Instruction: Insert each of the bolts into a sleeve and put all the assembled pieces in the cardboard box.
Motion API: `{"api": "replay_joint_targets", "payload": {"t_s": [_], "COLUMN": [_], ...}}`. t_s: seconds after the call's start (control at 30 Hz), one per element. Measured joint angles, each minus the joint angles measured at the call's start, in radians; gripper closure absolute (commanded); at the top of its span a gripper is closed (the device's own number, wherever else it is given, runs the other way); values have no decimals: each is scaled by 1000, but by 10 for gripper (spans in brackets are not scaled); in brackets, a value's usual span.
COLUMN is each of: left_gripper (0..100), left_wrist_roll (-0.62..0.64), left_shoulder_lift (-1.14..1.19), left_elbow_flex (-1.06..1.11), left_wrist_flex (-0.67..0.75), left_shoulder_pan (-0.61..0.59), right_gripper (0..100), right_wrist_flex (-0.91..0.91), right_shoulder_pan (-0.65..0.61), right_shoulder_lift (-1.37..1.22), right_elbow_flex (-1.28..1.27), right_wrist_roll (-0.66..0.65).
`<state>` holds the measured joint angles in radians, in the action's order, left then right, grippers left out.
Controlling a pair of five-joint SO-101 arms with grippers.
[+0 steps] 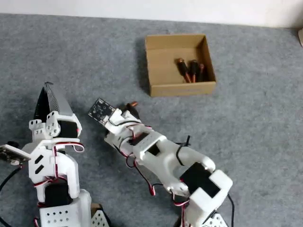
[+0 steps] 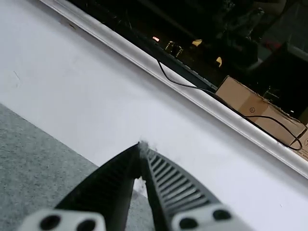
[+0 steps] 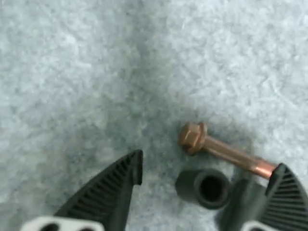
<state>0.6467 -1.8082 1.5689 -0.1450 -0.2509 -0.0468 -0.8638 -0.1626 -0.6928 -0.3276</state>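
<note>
A copper bolt [image 3: 222,150] lies on the grey carpet with a black sleeve [image 3: 204,187] right beside it, its bore facing the camera. My right gripper [image 3: 207,175] is open and low over both, one finger on each side, touching neither as far as I can see. From above, the right gripper [image 1: 128,109] sits mid-table with the bolt's tip [image 1: 134,103] poking out past it. The cardboard box [image 1: 182,88] stands at the back, holding several assembled pieces [image 1: 190,70]. My left gripper [image 2: 141,145] is shut and empty, pointing away at the left [image 1: 47,97].
Grey carpet [image 1: 255,127] covers the table, with open room between the right gripper and the box. A white wall strip [image 1: 142,8] runs along the far edge. Red and black cables [image 1: 137,170] hang along the right arm.
</note>
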Motion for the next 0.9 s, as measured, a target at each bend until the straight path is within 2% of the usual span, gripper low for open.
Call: {"api": "replay_joint_targets", "payload": {"t_s": [0.1,0.2,0.57,0.73,0.9], "left_gripper": [993,993,993,993,993], "left_wrist_roll": [0,0,0,0,0], "left_shoulder_lift": [0,0,0,0,0], "left_elbow_flex": [0,0,0,0,0], "left_wrist_flex": [0,0,0,0,0], "left_shoulder_pan": [0,0,0,0,0], "right_gripper": [765,989,993,993,993], "right_wrist_flex": [0,0,-5,-138,-253], "right_shoulder_pan": [0,0,28,28,29], "right_shoulder_lift": [0,0,0,46,276], "right_elbow_flex": [2,2,15,25,-37], "right_wrist_roll": [0,0,0,0,-2]}}
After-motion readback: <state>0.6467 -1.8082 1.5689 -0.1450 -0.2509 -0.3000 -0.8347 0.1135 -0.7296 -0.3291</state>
